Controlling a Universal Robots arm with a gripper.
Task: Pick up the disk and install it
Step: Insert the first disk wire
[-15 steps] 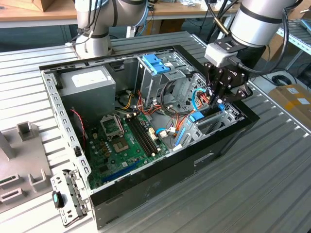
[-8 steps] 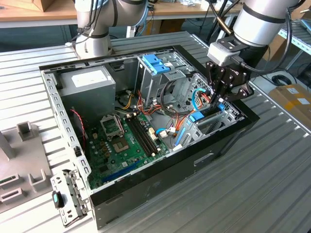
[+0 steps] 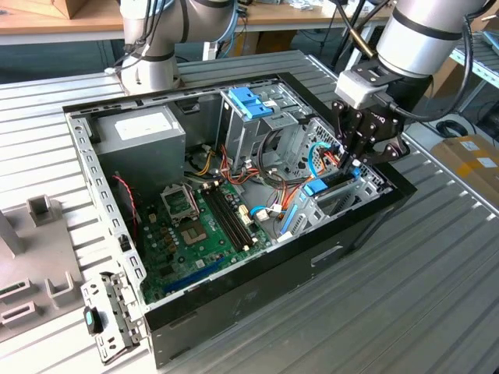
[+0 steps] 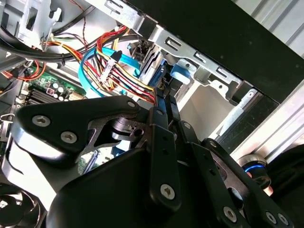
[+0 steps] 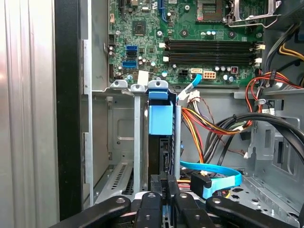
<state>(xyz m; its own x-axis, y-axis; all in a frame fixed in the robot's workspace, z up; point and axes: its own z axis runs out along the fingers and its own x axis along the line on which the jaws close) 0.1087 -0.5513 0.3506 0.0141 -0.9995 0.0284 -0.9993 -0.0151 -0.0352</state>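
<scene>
Your end effector [image 5: 164, 190] sits closest to the lens in both wrist views: black linkage plates, the two fingers [image 4: 164, 107] drawn together into a narrow pinch. In the first wrist view they close on the near edge of the disk [image 5: 160, 152], a dark slab standing on edge in a metal bay [image 5: 137, 137], its blue rail [image 5: 160, 118] on the far end. Just beside the fingers you have a flat blue data cable [image 5: 216, 173] and a bundle of red, yellow and orange wires [image 5: 197, 123]. Beyond the bay lies the green motherboard [image 5: 190, 28] with its black memory slots [image 5: 211, 46].

In the exterior view the end effector [image 3: 355, 160] reaches down into the open computer case [image 3: 234, 300] at its corner toward the exterior view's right. Farther off: a blue-handled drive cage [image 3: 253, 105], the grey power supply [image 3: 144, 136], and the ribbed metal desk [image 3: 437, 257] underneath.
</scene>
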